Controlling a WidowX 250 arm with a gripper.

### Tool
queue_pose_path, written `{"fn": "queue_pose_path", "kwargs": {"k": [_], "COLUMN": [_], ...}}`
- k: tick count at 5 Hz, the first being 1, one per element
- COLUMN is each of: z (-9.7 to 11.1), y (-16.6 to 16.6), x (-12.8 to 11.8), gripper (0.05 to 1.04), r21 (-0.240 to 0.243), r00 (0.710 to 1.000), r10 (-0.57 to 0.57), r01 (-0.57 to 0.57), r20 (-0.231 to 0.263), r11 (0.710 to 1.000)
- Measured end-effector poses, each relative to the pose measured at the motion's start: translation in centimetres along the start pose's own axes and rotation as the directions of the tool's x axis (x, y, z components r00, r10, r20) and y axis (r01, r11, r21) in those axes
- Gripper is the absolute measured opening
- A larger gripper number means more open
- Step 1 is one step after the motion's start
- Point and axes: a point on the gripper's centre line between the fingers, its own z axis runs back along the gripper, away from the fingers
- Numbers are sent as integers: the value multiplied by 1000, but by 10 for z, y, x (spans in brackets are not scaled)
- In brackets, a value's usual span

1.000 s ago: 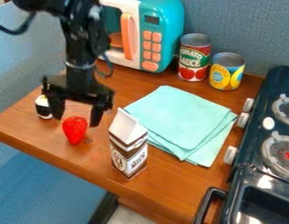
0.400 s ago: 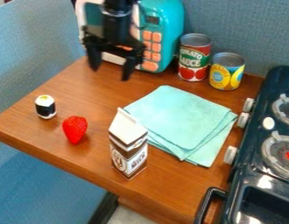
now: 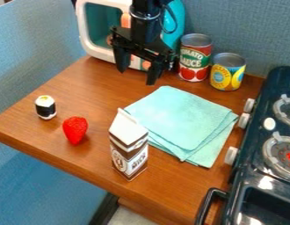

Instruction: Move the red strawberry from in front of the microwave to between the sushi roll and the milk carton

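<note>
The black gripper [image 3: 136, 77] hangs in front of the toy microwave [image 3: 102, 52], above the back of the wooden table. Its two fingers stand well apart with nothing between them. Just right of it are a tomato sauce can [image 3: 195, 58] and a shorter yellow-and-blue can [image 3: 228, 72]. A folded teal cloth [image 3: 178, 118] lies below and to the right of the gripper. Toward the front left sit a red strawberry [image 3: 75, 130] and a small black-and-white sushi roll [image 3: 45, 107]. A brown-and-white milk carton [image 3: 129, 146] stands upright beside the cloth's left corner.
A dark toy stove [image 3: 270, 176] with white knobs and burners runs along the right side, its handle jutting out at the lower front. The wooden table [image 3: 71, 159] has its front edge at the lower left. Blue-grey partitions [image 3: 241, 26] rise behind and at the left.
The gripper has moved from above the strawberry and sushi roll up and back, then right to the front of the microwave. The objects on the table have stayed put.
</note>
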Motion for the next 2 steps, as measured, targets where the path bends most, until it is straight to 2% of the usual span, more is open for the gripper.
{"fn": "queue_pose_path", "kwargs": {"k": [1, 2], "z": [-7, -18], "y": [-16, -19], "x": [-6, -3], "gripper": [1001, 1001], "r21": [-102, -108], "r00": [996, 988], "r10": [-50, -65], "r01": [42, 50], "r20": [-78, -138], "r11": [994, 993]}}
